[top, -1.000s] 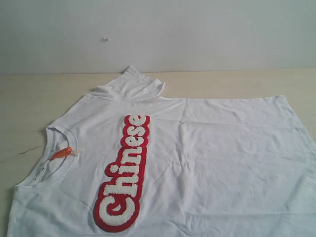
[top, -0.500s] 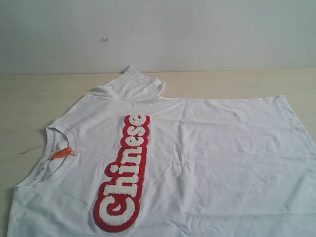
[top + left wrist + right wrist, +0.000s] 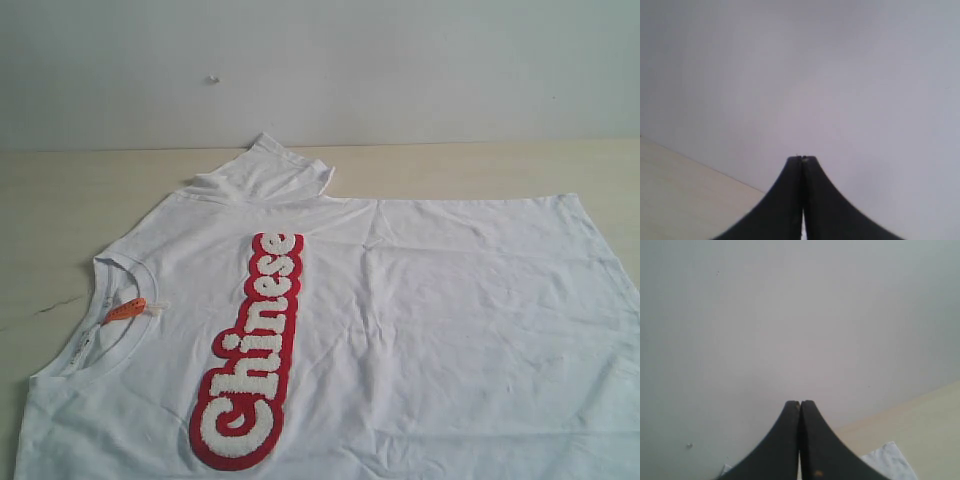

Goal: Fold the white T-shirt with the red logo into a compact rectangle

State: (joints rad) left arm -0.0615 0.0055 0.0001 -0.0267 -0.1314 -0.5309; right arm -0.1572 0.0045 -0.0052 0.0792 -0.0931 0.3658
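Observation:
The white T-shirt (image 3: 430, 330) lies spread flat on the table, its collar with the orange neck tag (image 3: 125, 309) at the left and its hem at the right. The red logo (image 3: 255, 355) runs across its chest from near to far. The far sleeve (image 3: 268, 175) is bunched upward. Neither arm shows in the exterior view. My left gripper (image 3: 801, 159) is shut, holds nothing, and faces the grey wall. My right gripper (image 3: 800, 403) is shut too, with a corner of the T-shirt (image 3: 890, 460) below it.
The light wooden table (image 3: 60, 210) shows bare to the left of and behind the shirt. A grey wall (image 3: 400, 70) rises right behind the table's far edge.

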